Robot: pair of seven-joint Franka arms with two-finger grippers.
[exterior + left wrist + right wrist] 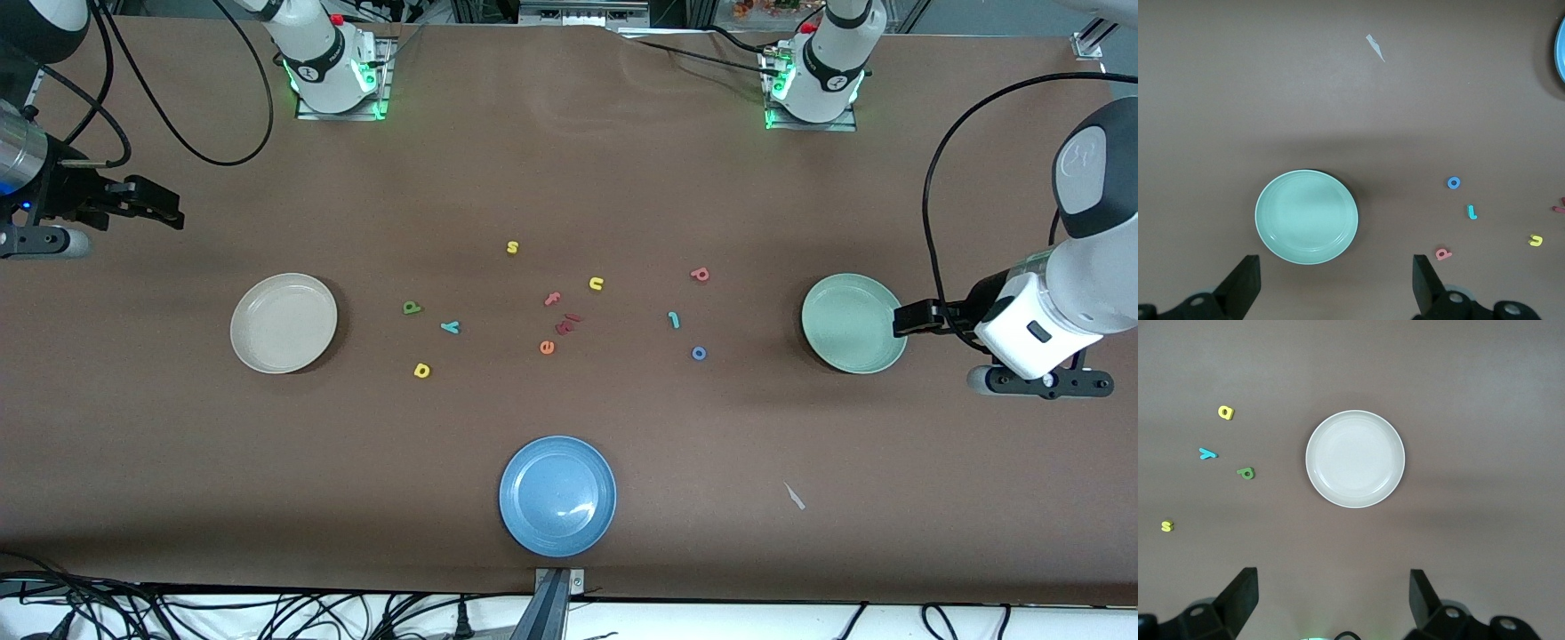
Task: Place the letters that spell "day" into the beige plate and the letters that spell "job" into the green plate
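The beige plate [283, 323] [1355, 459] lies empty toward the right arm's end. Beside it are the dark green "d" [412, 308] [1246, 473], teal "y" [450, 327] [1207, 453] and yellow "a" [421, 370] [1226, 412]. Toward the left arm's end lies the green plate [853, 323] [1306, 217], also empty. The pinkish-red "b" [700, 275] [1443, 253], teal "j" [674, 320] [1471, 212] and blue "o" [699, 353] [1453, 182] lie near it. My left gripper [902, 320] [1336, 287] hangs open beside the green plate. My right gripper [164, 212] [1335, 603] hangs open over the table's end.
A blue plate [557, 495] sits near the front edge. Mid-table lie a yellow "s" [512, 247], yellow "u" [596, 284], pink "f" [552, 299], orange "e" [547, 347] and small red pieces [567, 323]. A white scrap [794, 496] lies nearer the front camera.
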